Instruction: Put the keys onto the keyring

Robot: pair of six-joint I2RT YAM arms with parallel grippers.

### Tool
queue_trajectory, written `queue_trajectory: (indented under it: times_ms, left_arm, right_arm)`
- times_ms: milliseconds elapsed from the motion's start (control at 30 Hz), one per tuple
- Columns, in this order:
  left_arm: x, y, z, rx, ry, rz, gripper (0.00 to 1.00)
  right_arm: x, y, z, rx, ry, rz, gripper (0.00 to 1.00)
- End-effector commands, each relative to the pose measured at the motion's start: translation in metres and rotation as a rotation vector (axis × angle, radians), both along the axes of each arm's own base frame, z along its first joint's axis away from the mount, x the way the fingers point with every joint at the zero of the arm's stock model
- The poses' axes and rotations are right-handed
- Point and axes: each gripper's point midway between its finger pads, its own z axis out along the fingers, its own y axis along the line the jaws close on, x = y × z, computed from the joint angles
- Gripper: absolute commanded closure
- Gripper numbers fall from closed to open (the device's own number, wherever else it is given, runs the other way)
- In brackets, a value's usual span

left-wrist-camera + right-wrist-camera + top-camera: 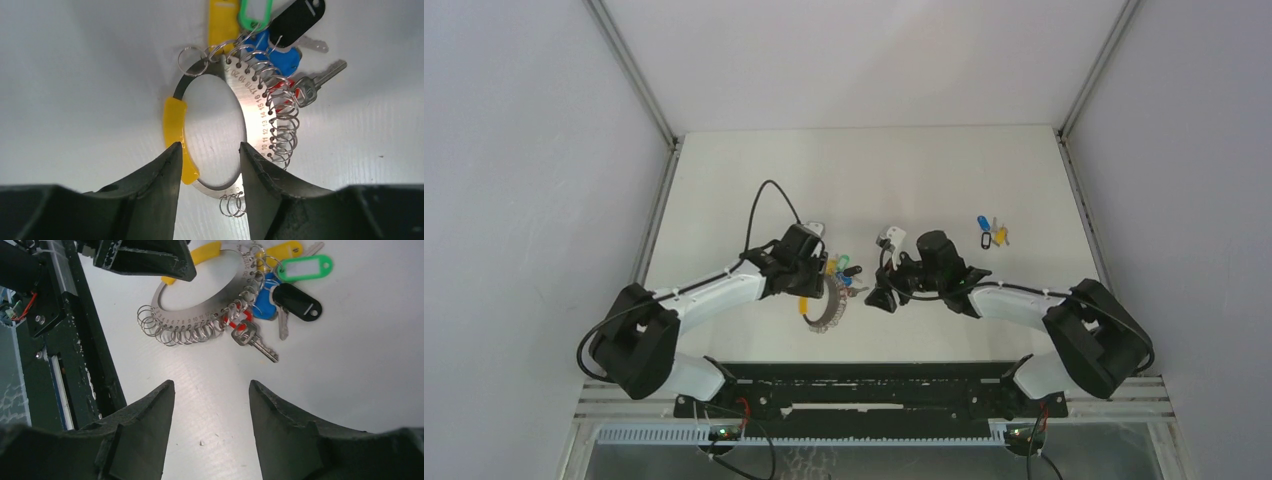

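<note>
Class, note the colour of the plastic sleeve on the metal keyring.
Yellow; the sleeve shows best in left wrist view.

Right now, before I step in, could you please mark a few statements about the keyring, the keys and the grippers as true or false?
1. The right gripper is open over bare table. True.
2. The keyring is lifted off the table. False: it lies flat on it.
3. A few loose keys lie apart from the keyring, on the right arm's side. True.
4. The keyring's plastic sleeve is red. False: the sleeve is yellow.
5. The left gripper is shut tight. False: its jaws stand apart, astride the keyring's near arc.
</note>
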Motion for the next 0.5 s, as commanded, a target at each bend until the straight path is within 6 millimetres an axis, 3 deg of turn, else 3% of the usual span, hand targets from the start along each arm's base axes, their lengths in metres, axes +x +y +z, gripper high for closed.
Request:
queue_trajectory:
  times_ms: [0, 200, 467]
  left_arm:
    - [0.001, -0.023, 0.005, -0.259, 0.029, 0.025, 0.51]
    - [0.003, -0.027, -0.003, -0.310, 0.066, 0.027, 0.67]
    - [0.007, -0.030, -0.011, -0.317, 0.087, 0.026, 0.70]
  right_arm:
    - [0.005, 0.022, 0.010, 0.051, -0.056, 0.069, 0.45]
    - [0.007, 0.040, -0.004, 0.019, -0.034, 0.134, 0.56]
    - [0.010, 0.059, -0.014, -0.052, -0.049, 0.183, 0.62]
